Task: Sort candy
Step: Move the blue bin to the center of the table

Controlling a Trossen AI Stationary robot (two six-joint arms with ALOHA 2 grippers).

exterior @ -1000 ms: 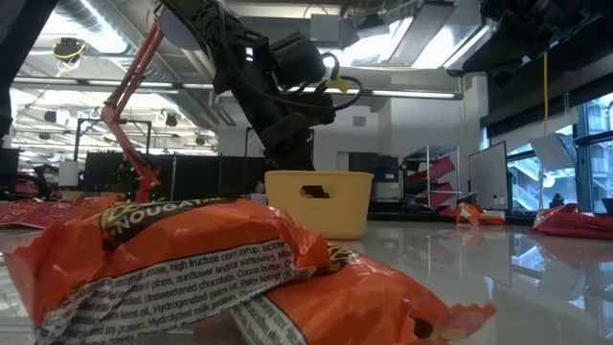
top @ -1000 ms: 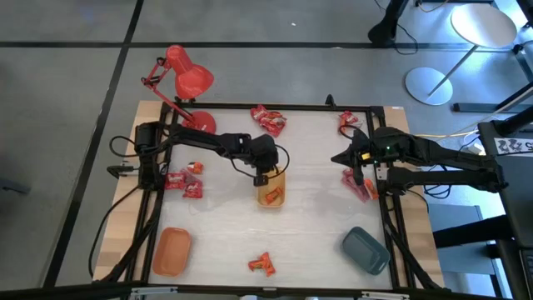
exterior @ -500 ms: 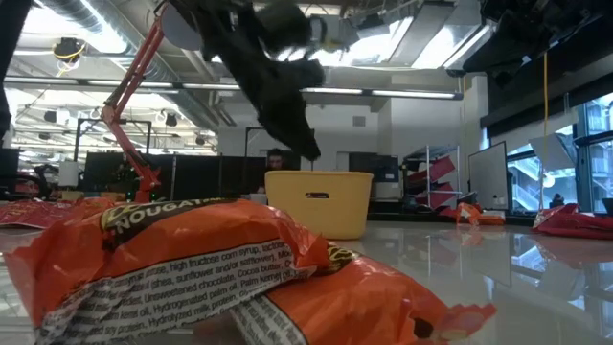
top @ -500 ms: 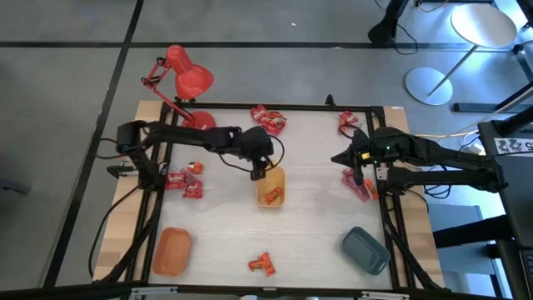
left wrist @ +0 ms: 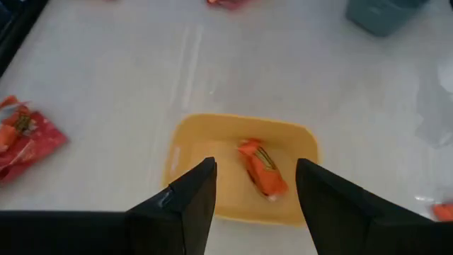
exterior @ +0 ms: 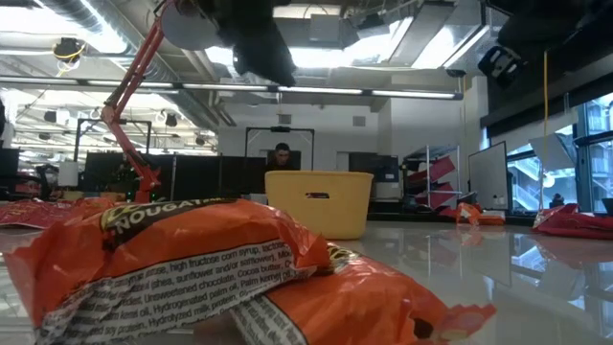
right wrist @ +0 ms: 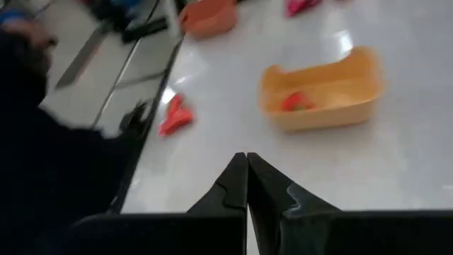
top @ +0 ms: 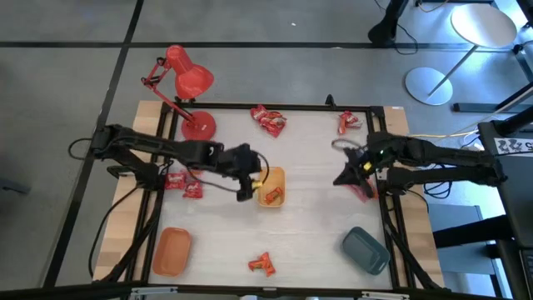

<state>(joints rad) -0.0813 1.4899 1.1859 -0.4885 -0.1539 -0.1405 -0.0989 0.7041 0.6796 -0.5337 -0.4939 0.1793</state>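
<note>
The yellow tray (top: pixel 271 187) stands mid-table with one orange-red candy (left wrist: pixel 262 168) lying in it. My left gripper (top: pixel 244 185) hovers open just left of this tray, and its fingers (left wrist: pixel 191 195) frame the tray in the left wrist view. My right gripper (top: pixel 343 177) is shut and holds nothing, above the table right of the tray (right wrist: pixel 322 88). Loose candy lies in clusters at the far edge (top: pixel 268 119), the far right (top: pixel 348 122), the left edge (top: pixel 181 182), the right edge (top: pixel 365 190) and the near edge (top: pixel 263 264). An orange wrapper (exterior: pixel 211 259) fills the low view's foreground.
An orange tray (top: pixel 171 250) sits at the near left corner and a grey tray (top: pixel 365 250) at the near right. A red desk lamp (top: pixel 190 82) stands at the far left corner. Bare tabletop lies between the yellow tray and the near edge.
My left gripper has drawn back from over the yellow tray toward the table's left and slightly toward the near edge, and the arm has risen to the top of the low view. My right gripper has swung a little toward the near edge.
</note>
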